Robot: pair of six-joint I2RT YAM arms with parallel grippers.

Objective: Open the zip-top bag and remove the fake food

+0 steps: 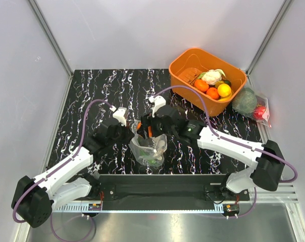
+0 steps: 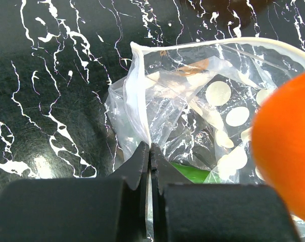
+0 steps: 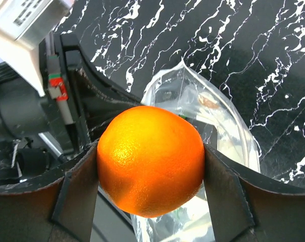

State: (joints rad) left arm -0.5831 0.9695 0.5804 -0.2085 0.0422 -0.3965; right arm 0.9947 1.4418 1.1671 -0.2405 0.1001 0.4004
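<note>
**Orange at the bag's mouth: lower it straight in**

The left claw [image 2: 150,151] is clenched on the white zip edge of the zip-top bag [image 2: 203,101]. The bag stands mid-surface [image 1: 92,91] between the arms, clear, crumpled and pale-dotted, with a green piece [image 2: 190,174] inside. That pinch should hold firm while the right claw [image 3: 150,171], grasping the glossy orange fruit [image 3: 147,146], moves straight down, so the plastic is not dragged along.

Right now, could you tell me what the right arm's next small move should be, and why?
Probably lower the right claw and release the orange into the zip-top bag. It grips the orange fruit at the bag's open mouth, while the left claw pinches the bag's edge, so the fruit should go in without dragging the bag along.
</note>
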